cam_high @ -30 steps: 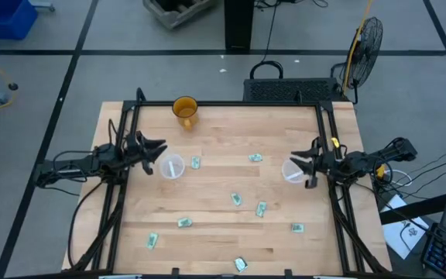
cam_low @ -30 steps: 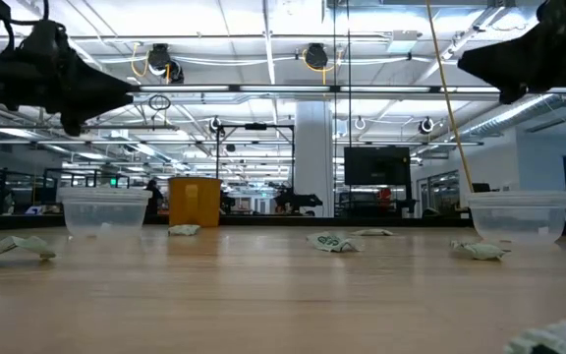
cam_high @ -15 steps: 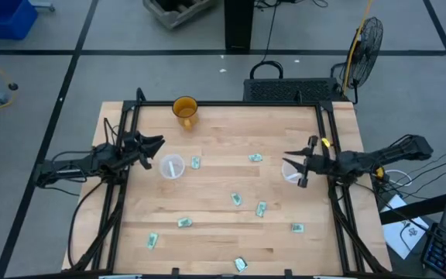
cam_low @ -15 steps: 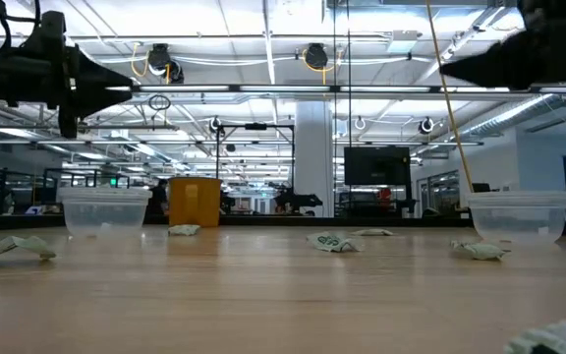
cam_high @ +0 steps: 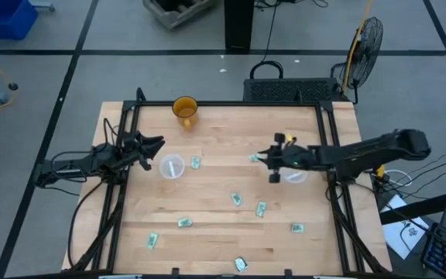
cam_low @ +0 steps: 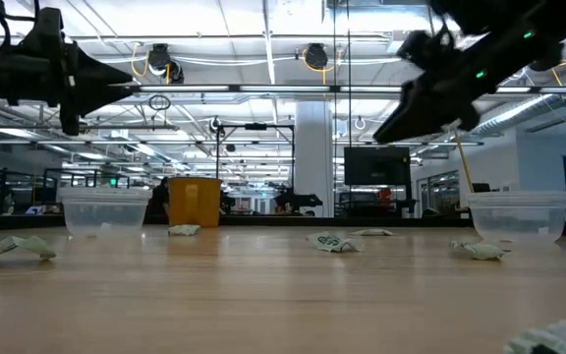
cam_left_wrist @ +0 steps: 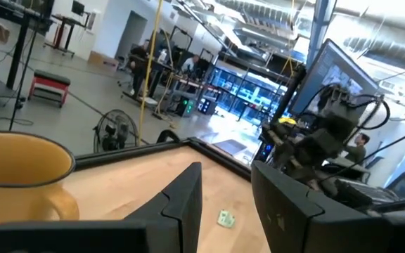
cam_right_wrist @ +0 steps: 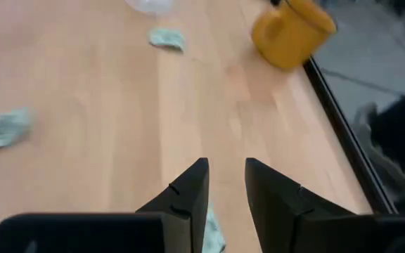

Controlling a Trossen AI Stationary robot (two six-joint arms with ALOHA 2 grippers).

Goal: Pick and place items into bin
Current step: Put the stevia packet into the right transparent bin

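Observation:
Several tiny pale green-and-white wrapped items lie flat and scattered on the wooden table, among them one [cam_high: 255, 157], one [cam_high: 196, 163] and one [cam_high: 238, 199]. My right gripper [cam_high: 272, 160] hangs open above the table just right of the item [cam_high: 255, 157], tipped down; its wrist view shows an item [cam_right_wrist: 213, 235] just beneath the gripper [cam_right_wrist: 226, 172]. My left gripper [cam_high: 158, 145] waits open in the air near the table's left side, beside a clear cup [cam_high: 172, 166]. Both grippers are empty.
A second clear cup [cam_high: 294, 172] stands under my right arm near the table's right side. An orange mug [cam_high: 184, 108] stands by the far edge. A black frame [cam_high: 227, 103] runs along the far and side edges. Bare wood lies between the items mid-table.
My right gripper has swung from beside the right clear cup toward the table's left, out over the middle of the table, and has tipped downward toward the item near the centre. The items and cups have stayed where they were.

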